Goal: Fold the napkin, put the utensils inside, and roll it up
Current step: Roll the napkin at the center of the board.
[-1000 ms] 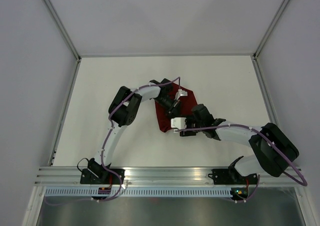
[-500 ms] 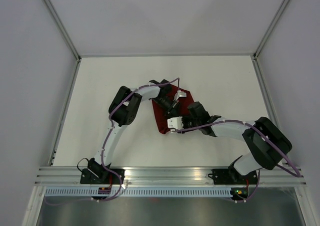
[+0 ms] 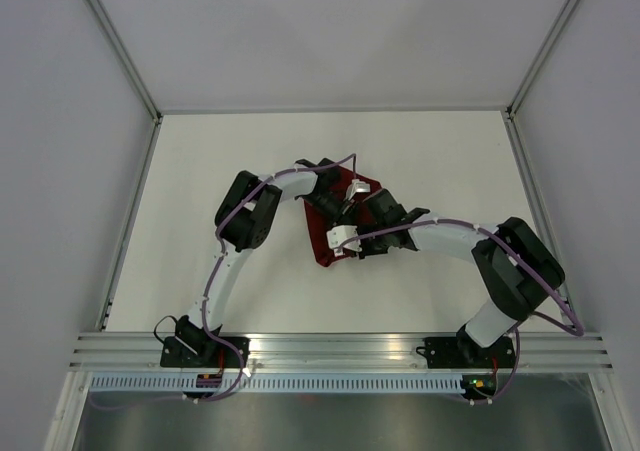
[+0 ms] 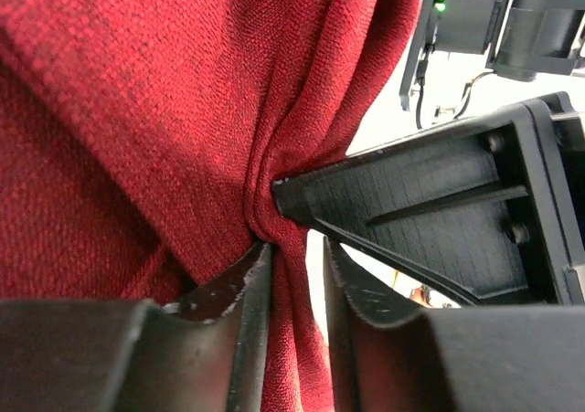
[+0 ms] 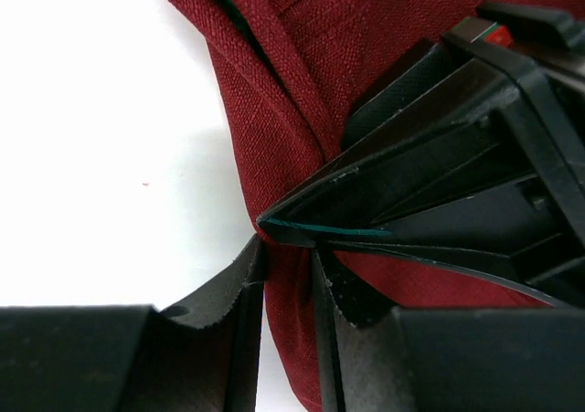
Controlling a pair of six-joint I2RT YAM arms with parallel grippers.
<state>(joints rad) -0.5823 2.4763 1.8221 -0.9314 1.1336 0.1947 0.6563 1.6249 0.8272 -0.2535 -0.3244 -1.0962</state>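
The dark red napkin [image 3: 322,245] lies mostly spread out at the middle of the table. It fills the left wrist view [image 4: 137,110] and shows in the right wrist view [image 5: 274,129]. My left gripper [image 3: 343,214] [image 4: 297,257] is slightly open around a gathered fold of it, jaws a narrow slit apart. My right gripper [image 3: 348,227] [image 5: 286,257] is shut on the same fold, tip to tip with the left one. Each gripper's black fingers show in the other's view, the right gripper's [image 4: 411,211] and the left gripper's [image 5: 411,174]. The fork is hidden.
The white table [image 3: 200,191] is walled by grey panels on three sides, with an aluminium rail [image 3: 340,346] along the near edge. Both arms cross over the middle, their purple cables looping above the cloth.
My right gripper has moved left and away from me until it meets the left gripper at the cloth. The napkin looks more gathered and more covered by the arms.
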